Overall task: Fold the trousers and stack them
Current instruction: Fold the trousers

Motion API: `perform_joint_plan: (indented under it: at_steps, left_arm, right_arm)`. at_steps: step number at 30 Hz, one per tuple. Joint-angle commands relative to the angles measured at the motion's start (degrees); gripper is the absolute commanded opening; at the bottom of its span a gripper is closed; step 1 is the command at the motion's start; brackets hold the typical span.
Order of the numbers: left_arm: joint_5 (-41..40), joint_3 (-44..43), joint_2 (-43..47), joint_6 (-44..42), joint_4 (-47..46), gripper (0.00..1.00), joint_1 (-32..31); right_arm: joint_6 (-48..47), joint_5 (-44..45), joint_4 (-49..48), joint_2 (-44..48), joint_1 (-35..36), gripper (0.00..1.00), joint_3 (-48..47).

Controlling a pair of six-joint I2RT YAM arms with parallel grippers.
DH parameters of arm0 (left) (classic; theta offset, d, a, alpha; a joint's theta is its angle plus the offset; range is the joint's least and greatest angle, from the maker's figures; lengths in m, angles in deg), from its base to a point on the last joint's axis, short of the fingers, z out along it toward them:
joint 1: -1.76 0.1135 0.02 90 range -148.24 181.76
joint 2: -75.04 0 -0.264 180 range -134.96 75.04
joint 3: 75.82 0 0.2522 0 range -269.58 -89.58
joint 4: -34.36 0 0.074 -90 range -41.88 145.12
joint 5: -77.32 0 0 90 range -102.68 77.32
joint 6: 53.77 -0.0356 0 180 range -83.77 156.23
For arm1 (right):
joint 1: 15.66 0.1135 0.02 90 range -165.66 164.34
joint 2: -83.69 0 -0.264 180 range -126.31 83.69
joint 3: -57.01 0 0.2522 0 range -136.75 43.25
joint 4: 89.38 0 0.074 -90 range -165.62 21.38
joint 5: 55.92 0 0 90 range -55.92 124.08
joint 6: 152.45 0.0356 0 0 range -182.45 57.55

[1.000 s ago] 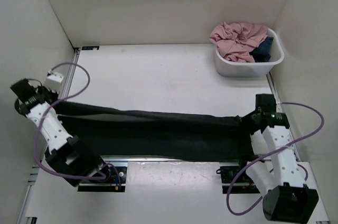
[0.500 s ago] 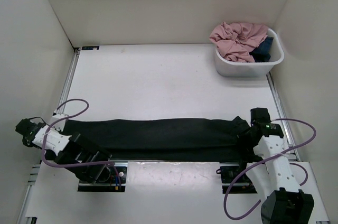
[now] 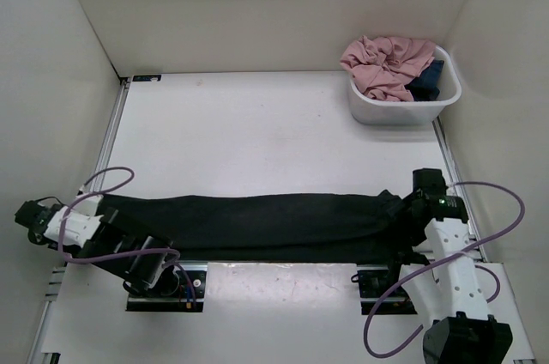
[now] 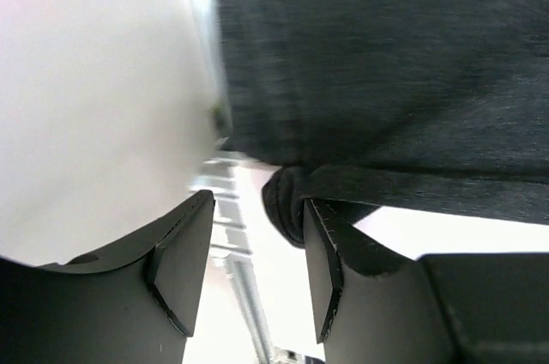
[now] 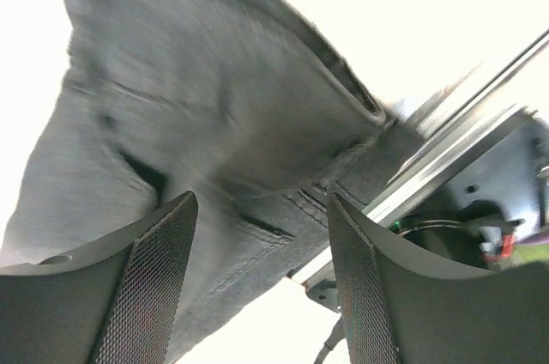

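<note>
– Left gripper (image 4: pixel 257 203), seen by its own wrist camera: how wide does it stand?
– Spread a moderate way. A rolled edge of the trousers (image 4: pixel 386 55) sits in the gap, against the finger (image 4: pixel 322 252) on the picture's right. A bright strip parts it from the other finger, so nothing is pinched. The rest of the black cloth spreads past the fingertips and off to that same side.
– And the right gripper (image 5: pixel 262 199), in its wrist view?
– Parted wide, both mesh-faced pads (image 5: pixel 154 287) clear of the cloth. The trousers lie just beyond the tips, blurred, with a seam and what looks like a pocket slit showing. A metal rail (image 5: pixel 437 162) runs away on the gripper's one side.
– From above?
– The trousers stretch as one long dark band across the table (image 3: pixel 257 124), from the left gripper's end to the right gripper's, close to the arms' bases. Neither finger gap can be made out from up here; dark cloth and dark fingers merge. Well beyond the right gripper, at the far corner, stands a white tub (image 3: pixel 403 111) holding a pink garment (image 3: pixel 386 63) and a small dark blue garment (image 3: pixel 429 81).
</note>
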Motion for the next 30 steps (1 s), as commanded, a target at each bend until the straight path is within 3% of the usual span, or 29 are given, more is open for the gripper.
perform_joint_plan:
  at_steps: [1, 6, 10, 16, 19, 22, 25, 30]
  left_arm:
    - [-0.2, -6.8, -0.7, 3.1, -3.2, 0.57, 0.9]
    - [4.8, -9.5, 6.3, 1.0, 3.9, 0.57, -3.9]
    - [5.3, -6.3, 13.4, -1.1, 6.1, 0.61, -7.5]
    - [-2.7, -4.9, 11.2, -0.6, 11.5, 0.61, -5.6]
    - [1.4, -5.6, 11.2, -2.1, 11.5, 0.62, -3.8]
    - [5.0, -6.4, 10.2, 3.5, 11.5, 0.62, -9.2]
    - [2.4, -4.3, 5.6, 11.4, 7.2, 0.58, -15.0]
    - [-7.8, 4.4, -1.3, 16.5, -6.0, 0.55, -20.3]
  right_arm:
    - [-6.3, 5.9, 0.6, -1.7, -0.2, 0.67, -10.0]
    - [-9.4, 6.6, 1.3, -5.7, 0.4, 0.67, -17.6]
    - [-9.4, 8.7, 3.5, -4.7, 1.0, 0.67, -20.8]
    - [-7.5, -3.7, -5.3, -3.4, 1.6, 0.65, -11.7]
    - [-5.1, -8.8, -12.1, -5.6, 5.3, 0.59, -7.3]
    - [-3.3, -5.9, -15.5, -10.5, 11.2, 0.53, -5.8]
    - [-1.0, -2.8, -14.3, -21.4, 15.4, 0.48, -5.2]
    - [3.8, -5.9, -21.0, -29.0, 16.5, 0.43, 1.8]
